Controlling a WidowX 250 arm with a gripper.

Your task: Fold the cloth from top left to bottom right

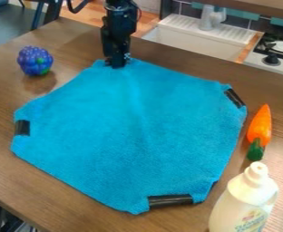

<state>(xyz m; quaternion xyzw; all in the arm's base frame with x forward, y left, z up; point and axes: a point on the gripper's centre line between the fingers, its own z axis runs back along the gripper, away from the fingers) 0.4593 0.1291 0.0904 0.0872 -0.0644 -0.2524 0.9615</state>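
The black gripper (117, 62) hangs down at the top corner of the blue cloth (129, 136), its lower end against the cloth's upper edge. The cloth lies spread out on the wooden table, with a faint ridge running down from near the gripper. Black strips mark its left, right and bottom corners. Whether cloth is held at the top corner is hidden by the gripper.
A blue-purple berry toy (35, 61) sits left of the cloth. To the right lie an orange carrot toy (260, 129) and, nearer the front, a white bottle (244, 201). Behind the table are a sink (192, 38) and a stove (277, 52).
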